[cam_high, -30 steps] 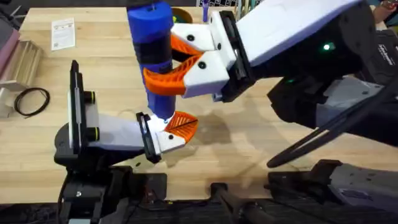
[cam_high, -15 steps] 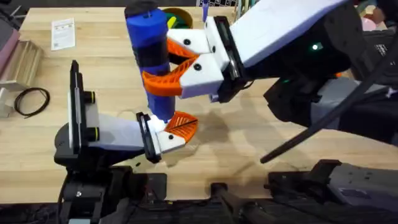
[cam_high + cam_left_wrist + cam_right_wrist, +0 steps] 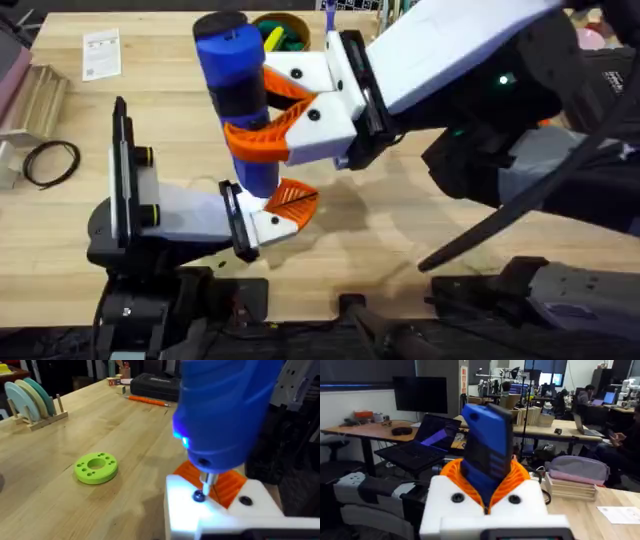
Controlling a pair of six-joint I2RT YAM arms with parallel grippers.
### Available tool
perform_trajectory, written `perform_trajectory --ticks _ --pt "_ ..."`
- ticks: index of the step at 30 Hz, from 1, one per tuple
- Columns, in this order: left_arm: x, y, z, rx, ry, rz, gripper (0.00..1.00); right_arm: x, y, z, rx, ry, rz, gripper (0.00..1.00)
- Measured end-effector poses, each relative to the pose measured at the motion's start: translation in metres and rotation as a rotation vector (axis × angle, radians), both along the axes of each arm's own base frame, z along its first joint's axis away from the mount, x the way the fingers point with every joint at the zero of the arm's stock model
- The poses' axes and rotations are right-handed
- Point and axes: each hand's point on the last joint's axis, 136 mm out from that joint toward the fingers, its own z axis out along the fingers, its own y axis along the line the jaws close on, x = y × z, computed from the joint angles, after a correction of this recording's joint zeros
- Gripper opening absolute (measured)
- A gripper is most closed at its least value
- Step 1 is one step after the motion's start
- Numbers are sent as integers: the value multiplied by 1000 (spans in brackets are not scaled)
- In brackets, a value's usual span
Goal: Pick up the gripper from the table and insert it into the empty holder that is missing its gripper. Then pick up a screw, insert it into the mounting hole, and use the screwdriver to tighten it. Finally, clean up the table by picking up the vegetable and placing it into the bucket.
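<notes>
The light wooden table carried the left arm low at its near edge. The right gripper was clamped on the screwdriver, held upright. Its silver tip rested on the screw in the white holder, beside the seated orange gripper. The bucket stood at the far edge. The left gripper was closed.

The blue screwdriver stands nearly upright, its silver tip on a dark screw in the white holder. The orange ribbed gripper sits in that holder. The brown-rimmed bucket sits at the table's far edge.
</notes>
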Motion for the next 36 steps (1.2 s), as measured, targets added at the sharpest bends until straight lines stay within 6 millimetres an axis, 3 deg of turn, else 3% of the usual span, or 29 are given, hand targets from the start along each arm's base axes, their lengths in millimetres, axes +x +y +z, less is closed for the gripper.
perform_trajectory --ticks 36 --pt "0 0 0 0 0 0 14 1 1 -3 -4 -25 -10 23"
